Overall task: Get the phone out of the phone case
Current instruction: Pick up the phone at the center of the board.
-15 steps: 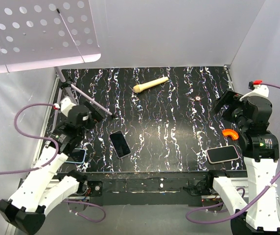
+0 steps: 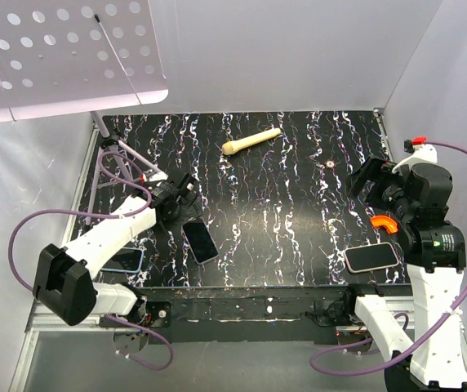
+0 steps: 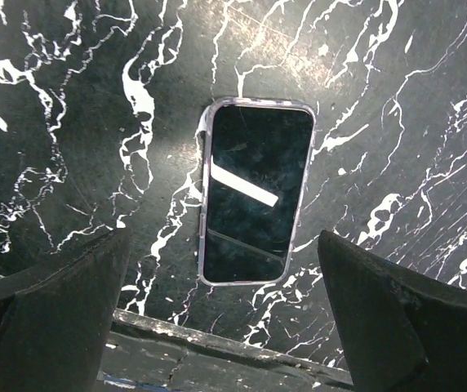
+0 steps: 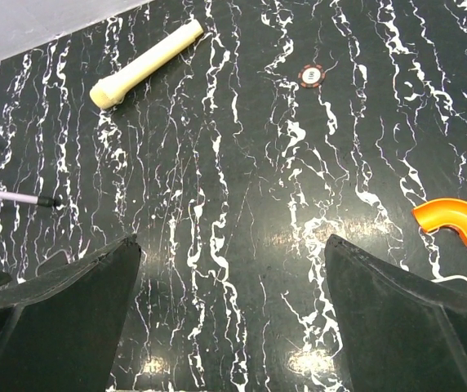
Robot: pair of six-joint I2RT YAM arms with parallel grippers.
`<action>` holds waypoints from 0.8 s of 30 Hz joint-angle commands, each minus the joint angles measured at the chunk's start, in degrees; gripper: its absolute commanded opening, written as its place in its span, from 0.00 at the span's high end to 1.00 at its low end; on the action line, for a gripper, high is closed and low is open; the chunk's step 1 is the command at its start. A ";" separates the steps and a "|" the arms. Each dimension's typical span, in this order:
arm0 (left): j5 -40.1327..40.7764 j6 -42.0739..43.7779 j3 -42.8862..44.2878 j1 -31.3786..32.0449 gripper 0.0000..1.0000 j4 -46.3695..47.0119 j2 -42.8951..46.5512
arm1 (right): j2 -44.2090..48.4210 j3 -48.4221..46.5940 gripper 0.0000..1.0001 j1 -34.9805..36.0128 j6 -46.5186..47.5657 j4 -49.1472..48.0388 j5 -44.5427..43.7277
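**Left jaws:** wide apart and empty. In the left wrist view the two dark fingers (image 3: pixel 50 314) sit at the lower corners of the frame. They hang above the phone (image 3: pixel 254 192) and touch nothing.

**Right jaws:** also wide apart and empty, held over the right part of the surface (image 2: pixel 299 188), well apart from the phone.

**Task item:** the phone lies flat and screen up near the front edge of the surface, left of centre. It sits inside its phone case (image 3: pixel 207 163), whose clear rim shows all round the glass. No part of the phone is lifted from the case.

**Step in hand (judged):** the left arm is lining up for a first grasp.

**Recommendations:**
- Centre the jaws over the long sides of the case before going down.
- Keep the wrist square to the phone's length, since the view shows it slightly skewed.
- Close on the rim, not the glass.
- A flat case gives little edge to grip, so a shallow or off-centre closure is likely to slip.
- The right arm will probably be needed to hold one part while the other is peeled off at a corner.

**Nearby:** a light blue phone (image 2: pixel 126 260) lies partly under the left arm. It should not be disturbed.
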State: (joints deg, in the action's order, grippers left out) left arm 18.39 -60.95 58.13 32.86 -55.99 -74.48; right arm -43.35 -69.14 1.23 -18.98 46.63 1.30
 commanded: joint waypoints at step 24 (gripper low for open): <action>-11.46 -3.03 -1.70 0.27 0.00 7.30 -16.05 | 1.08 2.70 0.00 -0.09 1.58 -1.98 3.44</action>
State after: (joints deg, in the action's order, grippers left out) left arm 5.93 -62.78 57.12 32.86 -49.01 -91.61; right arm -42.87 -66.72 1.23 -17.96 46.57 3.92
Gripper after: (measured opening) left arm 0.994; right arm 0.997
